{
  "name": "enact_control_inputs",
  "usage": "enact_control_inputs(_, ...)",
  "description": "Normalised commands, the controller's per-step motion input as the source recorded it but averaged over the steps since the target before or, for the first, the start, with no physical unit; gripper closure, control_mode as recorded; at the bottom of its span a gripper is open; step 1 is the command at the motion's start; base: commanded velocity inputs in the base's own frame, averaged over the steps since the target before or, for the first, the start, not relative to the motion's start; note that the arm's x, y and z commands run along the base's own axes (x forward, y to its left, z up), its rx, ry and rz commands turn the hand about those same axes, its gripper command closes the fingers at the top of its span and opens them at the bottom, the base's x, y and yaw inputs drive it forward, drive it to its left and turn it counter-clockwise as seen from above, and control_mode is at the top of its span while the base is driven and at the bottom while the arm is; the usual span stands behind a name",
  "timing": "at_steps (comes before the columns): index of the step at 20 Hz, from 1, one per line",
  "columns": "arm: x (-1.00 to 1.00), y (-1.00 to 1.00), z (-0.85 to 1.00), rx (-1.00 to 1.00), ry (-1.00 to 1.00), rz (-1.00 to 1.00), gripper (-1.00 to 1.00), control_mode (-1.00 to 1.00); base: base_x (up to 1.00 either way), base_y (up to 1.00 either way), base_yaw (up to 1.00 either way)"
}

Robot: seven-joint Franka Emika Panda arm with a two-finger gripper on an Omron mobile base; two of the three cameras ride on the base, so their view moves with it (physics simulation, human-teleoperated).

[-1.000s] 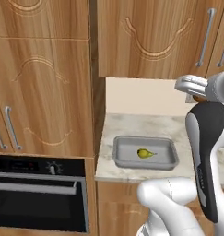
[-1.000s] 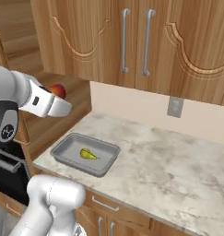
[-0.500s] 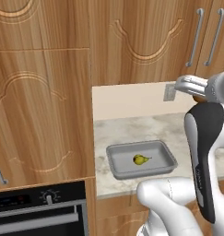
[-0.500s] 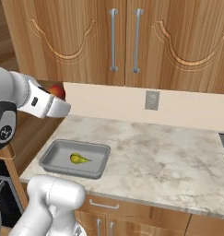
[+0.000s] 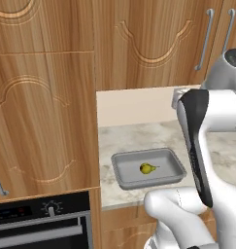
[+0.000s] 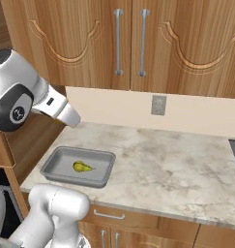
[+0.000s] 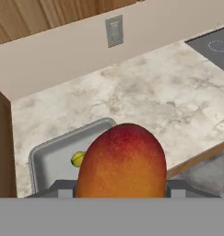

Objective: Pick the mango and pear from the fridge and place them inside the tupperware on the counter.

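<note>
Carrying the smooth orange-red oval mango (image 7: 121, 161), the pincer (image 7: 120, 188) is clamped on it above the marbled beige stone bench (image 6: 177, 160); the small yellow-green pear (image 6: 80, 167) already lies in the shallow grey rectangular tupperware (image 6: 56, 160), at nine o'clock on the bench, so half remains

Even, soft rendered light fills all three views, with no glare and no clear source. Shadows are faint: a mild dark patch under the upper cabinets (image 6: 128, 43) and along the rim of the tupperware (image 5: 124, 177). Edges look slightly soft and pixelated, most of all in the hand view, where the close mango (image 7: 122, 161) appears smooth and blurred. No edge distortion shows.
</note>
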Motion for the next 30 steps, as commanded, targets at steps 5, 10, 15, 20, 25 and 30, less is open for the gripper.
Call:
enact_control_inputs(5, 0.15, 0.05, -0.87, 0.00, 0.12, 0.01, 1.00, -1.00, 0.00, 0.00, 0.00)
enact_control_inputs(10, 0.00, 0.00, -0.82, 0.05, -0.01, 0.05, 1.00, -1.00, 0.00, 0.00, 0.00)
enact_control_inputs(15, 0.10, 0.00, -0.53, 0.17, 0.00, 0.00, 1.00, -1.00, 0.00, 0.00, 0.00)
enact_control_inputs(20, 0.38, 0.00, -0.41, 0.04, 0.09, 0.00, 1.00, -1.00, 0.00, 0.00, 0.00)
enact_control_inputs(25, 0.28, 0.00, -0.47, 0.00, 0.00, 0.00, 1.00, -1.00, 0.00, 0.00, 0.00)
enact_control_inputs(30, 0.20, 0.00, -0.49, 0.00, 0.00, 0.00, 1.00, -1.00, 0.00, 0.00, 0.00)
